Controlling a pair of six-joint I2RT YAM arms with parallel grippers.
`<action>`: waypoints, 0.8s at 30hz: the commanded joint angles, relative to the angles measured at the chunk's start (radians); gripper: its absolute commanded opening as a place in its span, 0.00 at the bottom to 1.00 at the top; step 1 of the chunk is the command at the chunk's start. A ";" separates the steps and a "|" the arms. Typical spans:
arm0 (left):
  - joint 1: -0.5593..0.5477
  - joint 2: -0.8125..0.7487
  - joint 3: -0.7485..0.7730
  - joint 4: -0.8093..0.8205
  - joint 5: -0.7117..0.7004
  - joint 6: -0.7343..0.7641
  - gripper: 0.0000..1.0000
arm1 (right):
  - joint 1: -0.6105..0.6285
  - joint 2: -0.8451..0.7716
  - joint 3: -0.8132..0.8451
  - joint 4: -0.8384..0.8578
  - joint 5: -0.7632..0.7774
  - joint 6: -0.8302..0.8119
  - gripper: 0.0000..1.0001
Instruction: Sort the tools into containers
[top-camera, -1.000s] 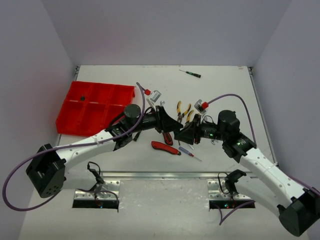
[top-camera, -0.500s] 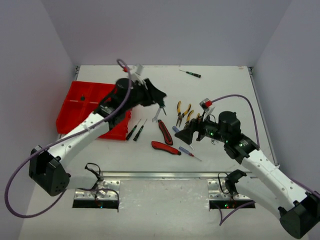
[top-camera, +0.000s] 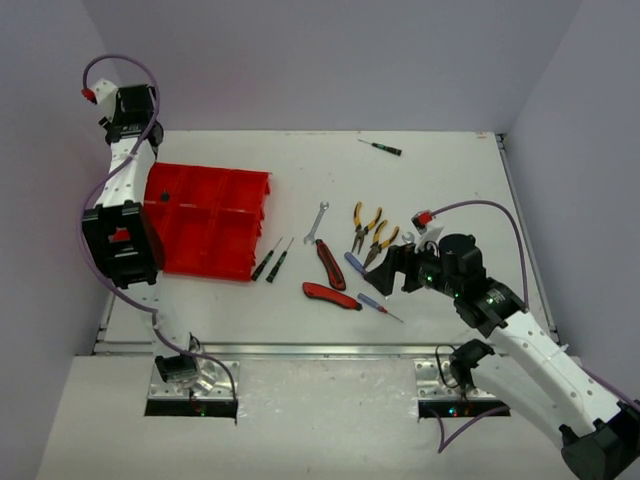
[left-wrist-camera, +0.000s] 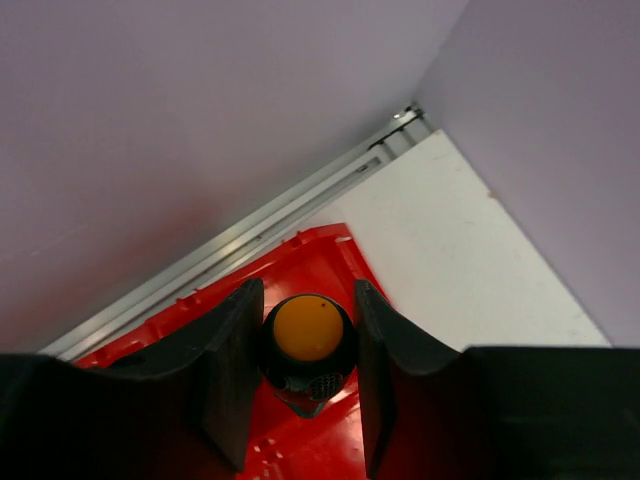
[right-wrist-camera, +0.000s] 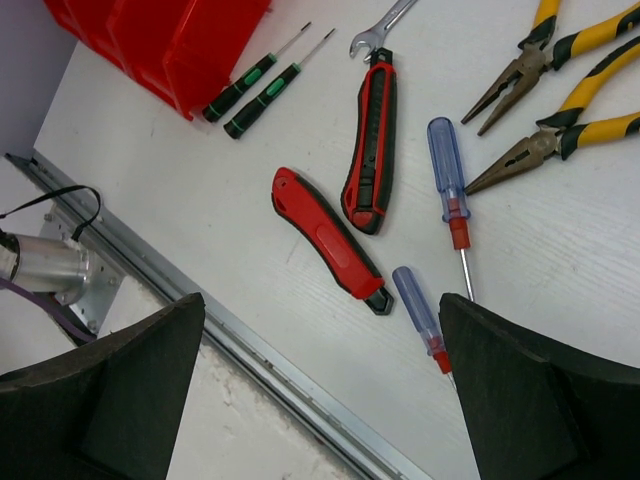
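The red tray lies at the left. My left gripper hangs high over its back-left corner. Between its half-parted fingers shows a black round tool with an orange cap; whether it is held or lies in the tray is unclear. A small black thing lies in the back-left compartment. My right gripper stands wide open and empty above two red-black knives and two blue screwdrivers.
Two yellow-handled pliers, a silver wrench and two green-handled screwdrivers lie mid-table. A lone screwdriver lies near the back wall. A metal rail runs along the table's near edge.
My left arm swung from the middle of the table up and away to the far left over the tray. My right gripper opened wide and drew back slightly to the right.
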 joint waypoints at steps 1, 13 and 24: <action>0.032 -0.019 -0.060 0.155 -0.021 0.162 0.00 | 0.000 -0.022 -0.013 0.009 -0.023 0.018 0.99; 0.044 0.031 -0.206 0.216 0.129 0.124 0.09 | 0.001 0.001 -0.008 0.010 0.026 -0.013 0.99; 0.046 -0.002 -0.170 0.031 0.219 -0.044 0.96 | 0.001 0.193 0.112 -0.069 0.186 0.013 0.99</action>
